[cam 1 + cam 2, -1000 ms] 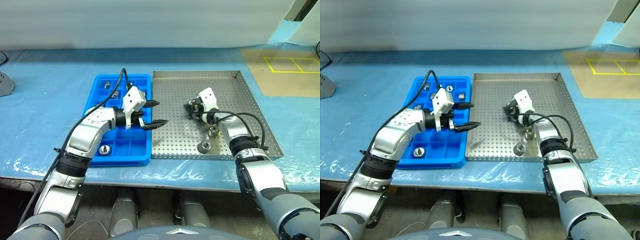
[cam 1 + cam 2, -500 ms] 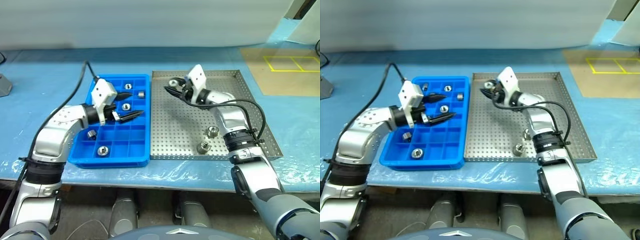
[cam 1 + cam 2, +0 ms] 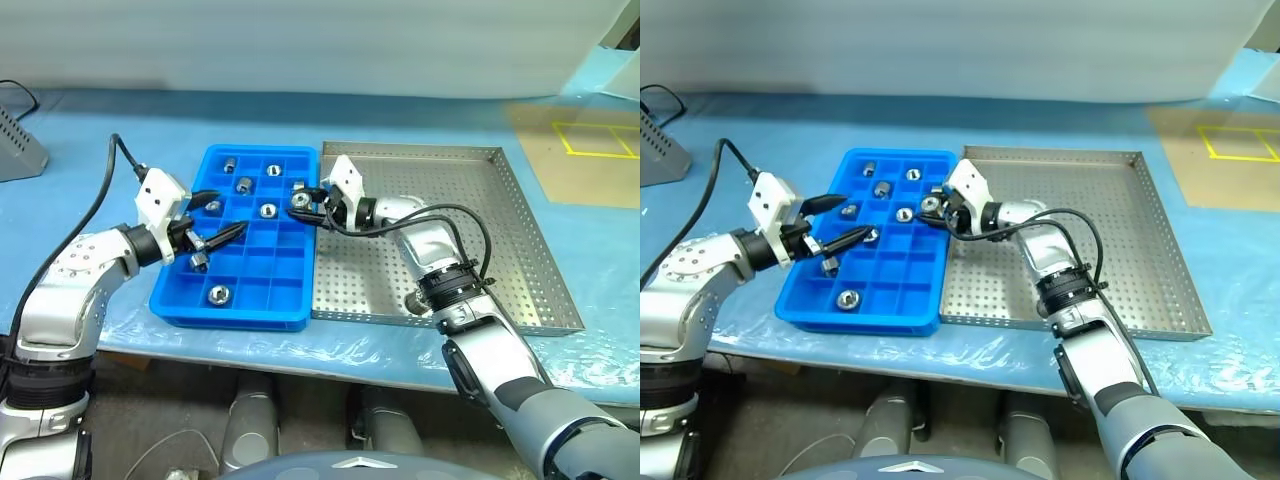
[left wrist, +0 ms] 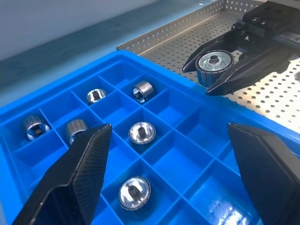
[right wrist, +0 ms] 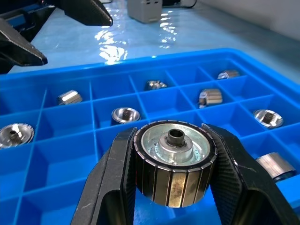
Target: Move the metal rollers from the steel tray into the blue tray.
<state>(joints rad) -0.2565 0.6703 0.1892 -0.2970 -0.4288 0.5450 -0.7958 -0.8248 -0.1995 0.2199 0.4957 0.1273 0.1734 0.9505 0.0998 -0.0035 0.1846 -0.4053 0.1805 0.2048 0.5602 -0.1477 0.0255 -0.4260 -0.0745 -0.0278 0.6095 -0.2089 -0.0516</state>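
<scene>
Right wrist view: the right gripper (image 5: 174, 187) is seen clamped on one roller (image 5: 174, 161), held by its ribbed sides with the bored face toward the camera and its axis across the fingers. Directly beneath and beyond the fingertips lies the blue tray (image 5: 56, 164), its nearest compartments empty; the other metal rollers (image 5: 124, 115) sit in cells farther out. The held piece is judged to be over the tray edge nearest the steel tray (image 3: 470, 250), so the coming release depends on an empty cell lying straight below. The left gripper (image 3: 207, 224) is recorded spread wide and empty over the tray's far side, well apart from the held roller.
</scene>
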